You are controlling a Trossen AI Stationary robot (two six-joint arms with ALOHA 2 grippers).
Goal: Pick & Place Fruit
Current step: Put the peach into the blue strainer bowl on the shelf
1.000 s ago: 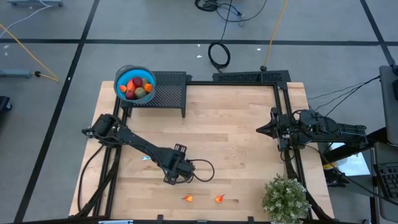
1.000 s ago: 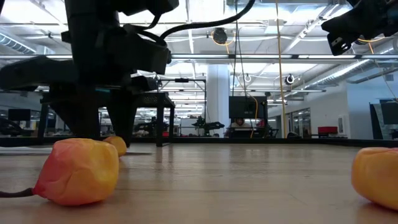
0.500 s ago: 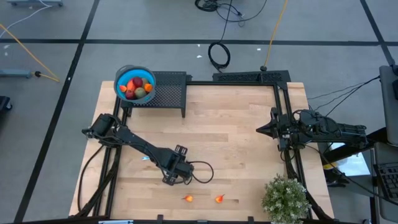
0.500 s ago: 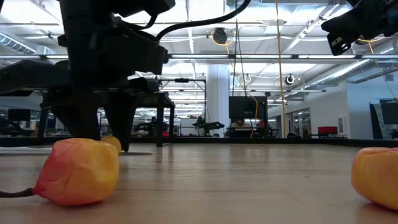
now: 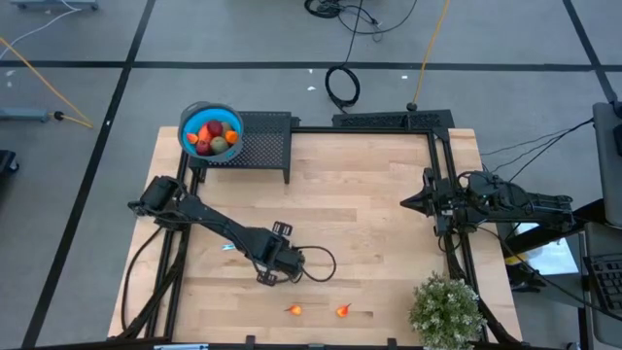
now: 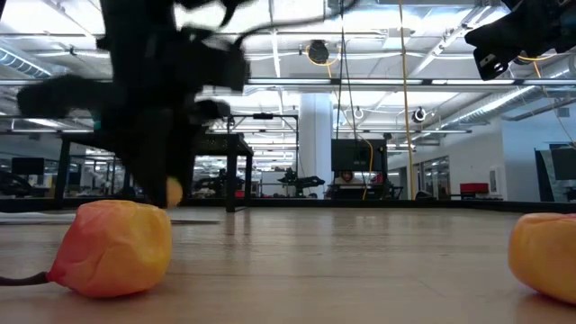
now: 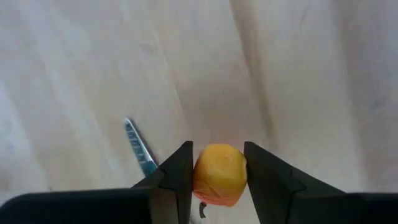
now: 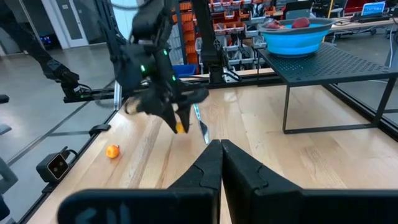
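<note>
Item, nearest the low camera: we recorded two loose orange-red fruits on the wooden table, one at the left of that view and one at its right edge, both lying near the front edge and well apart from each other. Item, just behind them: the left gripper, its fingers pressed against both sides of a small orange fruit, which we judged to be gripped; whether it had left the boards we could not tell. A slim knife lay just beside it on the wood. To do this step well, we judged that the grip should be kept firm on so soft and round a piece, the lift made straight up and clear of the knife, and the carry routed high enough to pass over the rim of the blue bowl. Item, farther back: that bowl, holding red, orange and green pieces, stood on a black mesh stand at the far left corner. Item, at the right edge: the right gripper, closed on nothing and waiting. Item, a potted plant at the near right corner. Item, beyond: a grey floor with cables, and an open hall with shelving and ceiling lights.
</note>
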